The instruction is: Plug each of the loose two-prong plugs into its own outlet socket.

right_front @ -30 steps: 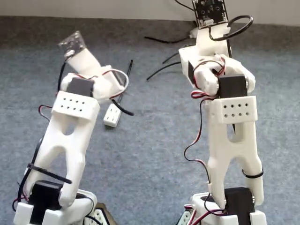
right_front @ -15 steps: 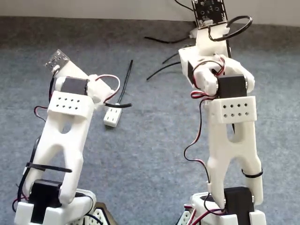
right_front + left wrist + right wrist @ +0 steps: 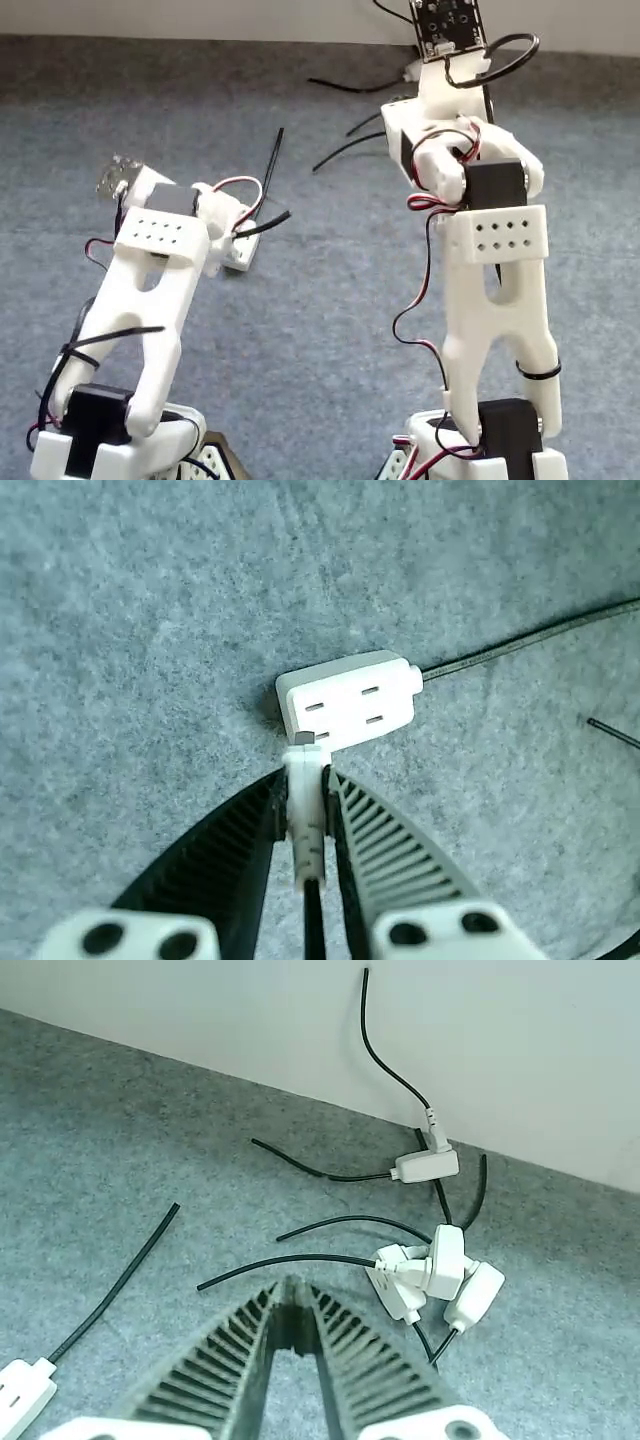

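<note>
Left claw: clamped on a white flat two-prong plug, with black ribbed fingers pressing it from both sides.
Held plug: its metal prong end meets the near edge of a white plastic outlet block. Whether a prong sits inside a slot cannot be told.
Outlet block: lies flat on the grey-blue carpet with its slotted face up. A thin black cord leaves its far end.
Right claw: fingers together with nothing between them, above the carpet.
Plugged-in blocks: a cluster of white outlet blocks with plugs in them and tangled black cords lies near the pale wall, well apart from the outlet block. A single white outlet block with a plug in it lies just beyond the cluster, closer to the wall.
</note>
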Robot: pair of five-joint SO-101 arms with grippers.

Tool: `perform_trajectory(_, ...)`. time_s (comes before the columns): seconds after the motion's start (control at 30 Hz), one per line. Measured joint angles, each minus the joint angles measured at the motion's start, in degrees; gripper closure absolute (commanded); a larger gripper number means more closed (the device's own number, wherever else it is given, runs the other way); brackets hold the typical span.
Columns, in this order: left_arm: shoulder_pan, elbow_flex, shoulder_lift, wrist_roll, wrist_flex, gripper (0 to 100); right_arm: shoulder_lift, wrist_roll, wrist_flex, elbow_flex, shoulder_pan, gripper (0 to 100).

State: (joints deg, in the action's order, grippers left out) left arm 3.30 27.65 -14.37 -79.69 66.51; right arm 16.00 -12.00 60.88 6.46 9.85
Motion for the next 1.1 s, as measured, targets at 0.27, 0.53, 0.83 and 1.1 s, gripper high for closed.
perform_trajectory(0.27,0.00,5.80,0.00,-5.71,-10.64,99,0.00,0.00,0.00,0.00,0.00,99.1)
perform_trajectory(0.53,0.00,6.42,0.00,-6.07,-11.16,99,0.00,0.00,0.00,0.00,0.00,99.1)
perform_trajectory(0.83,0.00,8.88,0.00,-5.98,-11.43,99,0.00,0.00,0.00,0.00,0.00,99.1)
perform_trajectory(1.1,0.00,8.88,0.00,-5.89,-10.20,99,0.00,0.00,0.00,0.00,0.00,99.1)
